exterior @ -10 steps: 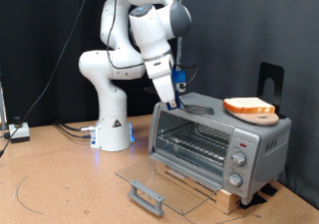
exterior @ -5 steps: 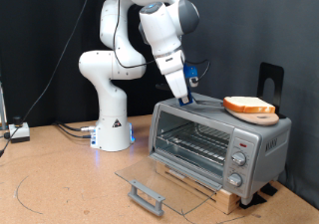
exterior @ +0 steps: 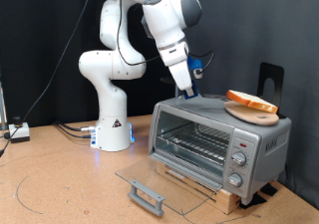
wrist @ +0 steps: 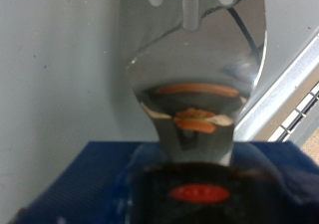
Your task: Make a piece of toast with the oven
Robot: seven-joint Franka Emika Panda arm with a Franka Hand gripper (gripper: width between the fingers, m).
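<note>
Fingers closed on spatula, its shiny blade (wrist: 194,75) filling wrist view. Arm angled down, gripper (exterior: 189,83) above oven (exterior: 219,139) top. Door (exterior: 159,184) dropped open. Piece of toast (exterior: 251,101) tilted on round board (exterior: 249,112), oven's top right.

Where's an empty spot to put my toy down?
The table is bare toward the exterior view's left of the glass door, before the robot base. The wire rack inside the oven is bare too. The oven's top is crowded: toast, board and gripper.
</note>
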